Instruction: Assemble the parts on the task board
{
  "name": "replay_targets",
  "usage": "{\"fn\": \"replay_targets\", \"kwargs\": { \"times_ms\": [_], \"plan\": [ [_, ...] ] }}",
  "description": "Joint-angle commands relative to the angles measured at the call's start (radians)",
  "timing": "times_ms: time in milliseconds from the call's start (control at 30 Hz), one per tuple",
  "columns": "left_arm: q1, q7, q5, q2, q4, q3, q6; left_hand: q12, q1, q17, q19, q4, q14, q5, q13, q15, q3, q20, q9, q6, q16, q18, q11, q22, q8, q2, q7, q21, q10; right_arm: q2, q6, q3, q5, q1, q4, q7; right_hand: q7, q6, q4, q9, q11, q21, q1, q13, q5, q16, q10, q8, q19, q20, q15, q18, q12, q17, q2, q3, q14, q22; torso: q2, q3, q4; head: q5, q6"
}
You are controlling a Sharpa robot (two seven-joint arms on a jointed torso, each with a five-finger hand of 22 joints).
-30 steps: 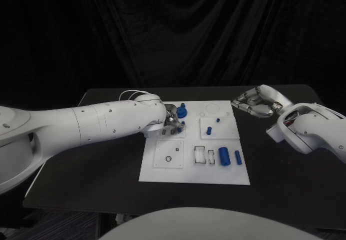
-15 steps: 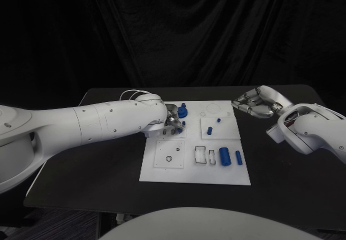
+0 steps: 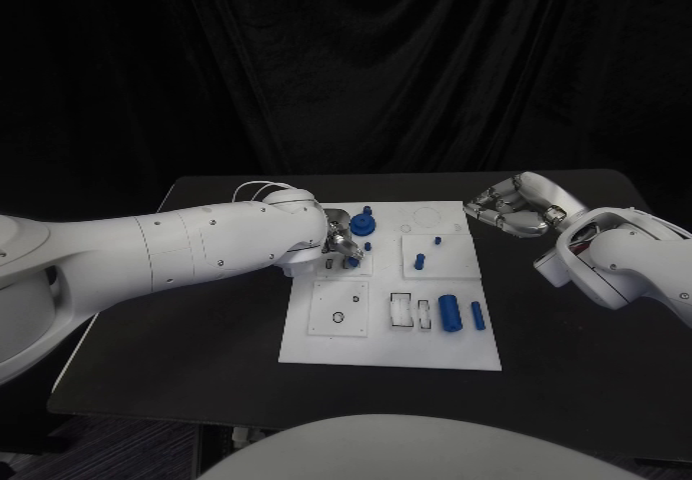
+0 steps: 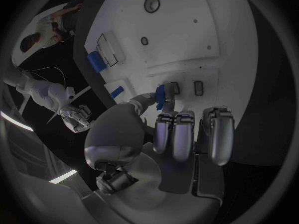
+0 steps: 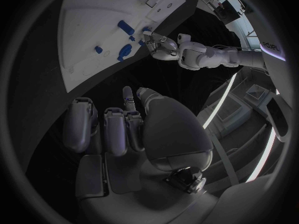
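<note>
The white task board lies mid-table. My left hand hovers over its far left corner and pinches a small blue part between thumb and a finger, just above two small rectangular slots. A round blue part stands beside that hand. Further parts lie on the board: a short peg, a thick cylinder and a slim bar. My right hand hangs off the board's far right corner, fingers curled in, holding nothing.
The black table has bare room on both sides of the board. My long white left arm stretches across the table's left half. The board and the left hand also show in the right wrist view.
The left hand has shifted very slightly over the board's far left corner, still pinching the blue part. The right hand has not moved.
</note>
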Motion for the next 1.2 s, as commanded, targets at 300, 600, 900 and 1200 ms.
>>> {"fn": "replay_targets", "kwargs": {
  "times_ms": [300,600,900,1200],
  "plan": [
    [-0.002,-0.012,-0.002,-0.028,0.023,0.001,-0.033,0.004,-0.037,0.263,0.004,-0.051,0.102,-0.012,0.263,-0.003,0.078,-0.004,0.013,0.003,0.003,0.015,-0.003,0.087,-0.006,0.001,-0.005,-0.006,0.104,0.001,0.013,0.001,-0.004,-0.004,-0.002,-0.021,0.001,0.006,0.001,0.001,-0.004,-0.005,0.01,0.13,0.007,-0.005,0.009,0.001,0.006,-0.002,-0.008,0.001,-0.004,0.067,0.001,0.007,0.054,0.107,0.0,-0.0004,-0.0001,0.005,0.0],
    [-0.002,-0.024,-0.002,-0.042,0.031,0.001,-0.048,0.004,-0.073,0.263,0.002,-0.039,0.102,-0.09,0.263,-0.003,0.082,-0.003,0.027,0.008,0.003,0.016,-0.003,0.085,-0.013,0.007,-0.005,-0.009,0.104,0.001,0.017,0.001,-0.004,-0.005,-0.004,-0.023,0.001,0.006,0.001,0.001,-0.004,-0.006,0.01,0.129,0.007,-0.006,0.008,0.001,0.005,-0.002,-0.008,0.001,-0.005,0.065,0.002,0.008,0.054,0.106,-0.001,-0.0002,0.0011,0.005,0.0],
    [-0.002,-0.028,-0.003,-0.05,0.038,0.001,-0.062,0.004,-0.083,0.263,-0.005,-0.027,0.102,-0.099,0.263,-0.002,0.077,-0.003,0.029,0.007,0.003,0.019,-0.002,0.075,-0.017,0.012,-0.004,-0.015,0.104,0.002,0.018,0.001,-0.004,-0.005,-0.005,-0.024,0.001,0.006,0.0,0.001,-0.004,-0.006,0.01,0.128,0.008,-0.007,0.008,0.001,0.006,-0.002,-0.008,0.001,-0.006,0.064,0.003,0.008,0.053,0.106,0.0,-0.0006,-0.0007,0.006,0.0],
    [-0.01,-0.028,-0.003,-0.054,0.044,0.001,-0.072,0.004,-0.087,0.263,-0.006,-0.022,0.102,-0.102,0.263,-0.002,0.076,-0.003,0.029,0.006,0.003,0.019,-0.002,0.073,-0.02,0.015,-0.004,-0.017,0.104,0.0,0.018,0.001,-0.004,-0.005,-0.004,-0.025,0.001,0.006,0.0,0.001,-0.004,-0.007,0.011,0.128,0.008,-0.007,0.008,0.001,0.006,-0.002,-0.008,0.001,-0.006,0.064,0.003,0.009,0.053,0.106,0.0,-0.0004,-0.0005,0.008,0.0]
  ]
}}
